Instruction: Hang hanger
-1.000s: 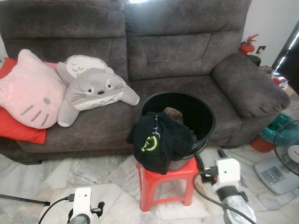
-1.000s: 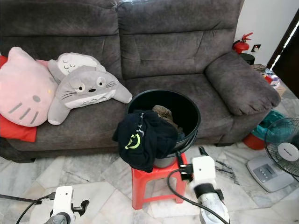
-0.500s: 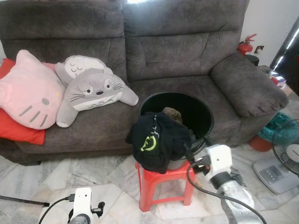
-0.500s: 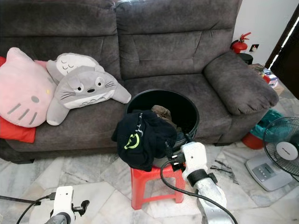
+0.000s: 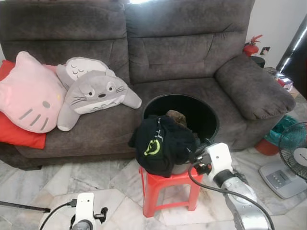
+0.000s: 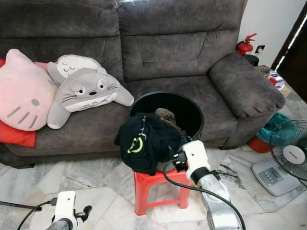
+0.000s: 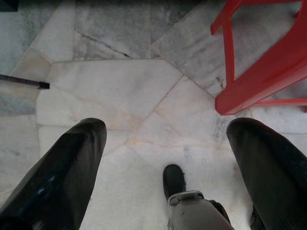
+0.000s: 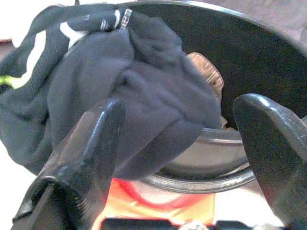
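Grey sofa (image 5: pixel 192 52); pink cat cushion (image 5: pixel 29 93), grey plush (image 5: pixel 96 93) on seat. Fan (image 5: pixel 293 151), fire extinguisher (image 5: pixel 250 46) at right.

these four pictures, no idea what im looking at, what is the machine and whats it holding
It is a walking humanoid robot with two arms, each ending in a gripper of two long black fingers. Two pictures come from cameras on its head, looking down at a grey fabric sofa. The other two come from its wrists, looking along the fingers.

On a small red plastic stool stands a round black bucket with a black garment with a green logo draped over its rim. The right gripper is open, right at that garment, holding nothing yet. The left gripper hangs open over the marble floor.
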